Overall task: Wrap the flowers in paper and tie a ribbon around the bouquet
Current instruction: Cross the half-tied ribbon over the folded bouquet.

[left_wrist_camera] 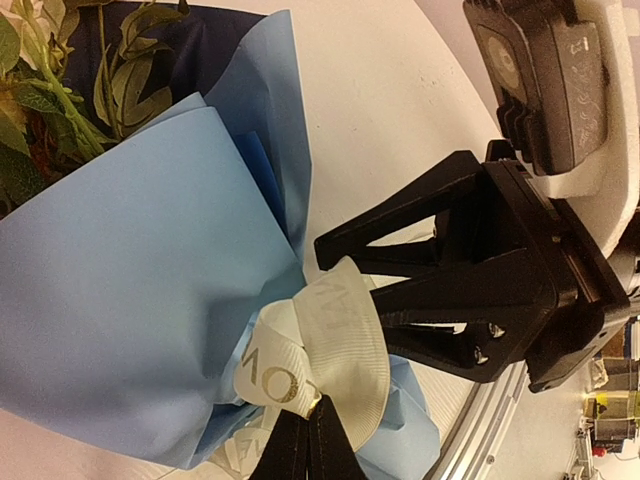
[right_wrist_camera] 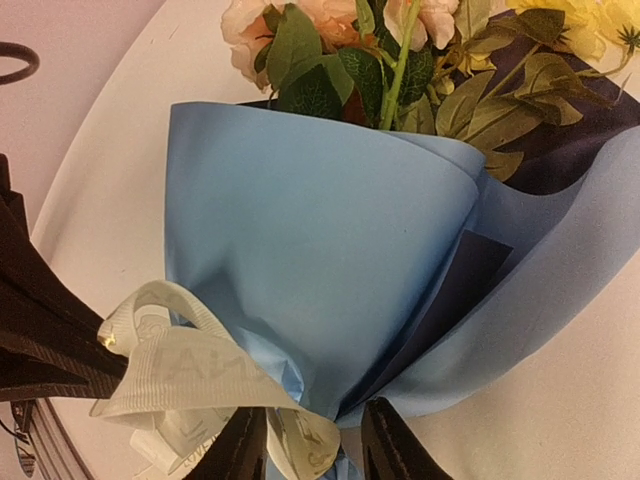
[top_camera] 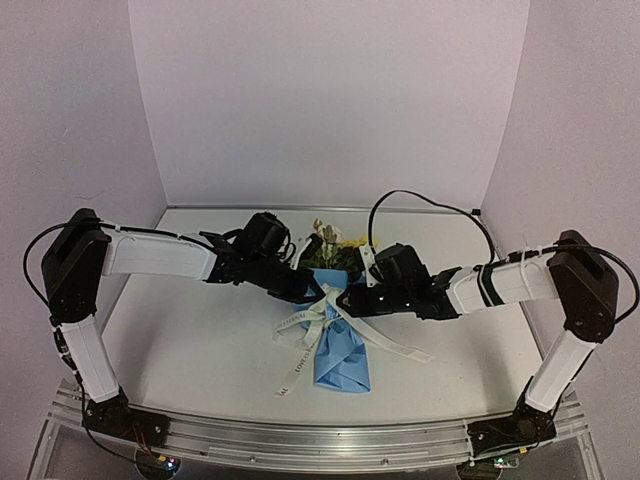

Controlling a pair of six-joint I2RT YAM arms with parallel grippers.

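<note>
I am at the tying step. The bouquet of pink and yellow flowers in a light-blue paper cone [top_camera: 338, 345] lies mid-counter [top_camera: 180, 340], and the off-white printed ribbon [left_wrist_camera: 320, 345] circles its neck. My left pincer [left_wrist_camera: 300, 432] is pressed together on a ribbon loop. My right pincer [right_wrist_camera: 305, 445] stands part-spread astride the ribbon; I cannot tell whether it grips. Next, I judge, the loops need pulling apart to cinch the knot. The ribbon reads "LOV"; the rest is blurred.

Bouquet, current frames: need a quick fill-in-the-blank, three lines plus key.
1. The paper wrapped around the stems is light ___.
2. In the top view, the flowers point ___ from the arms' bases.
3. The left hand is shut on the ___.

Missing words: blue; away; ribbon.
</note>
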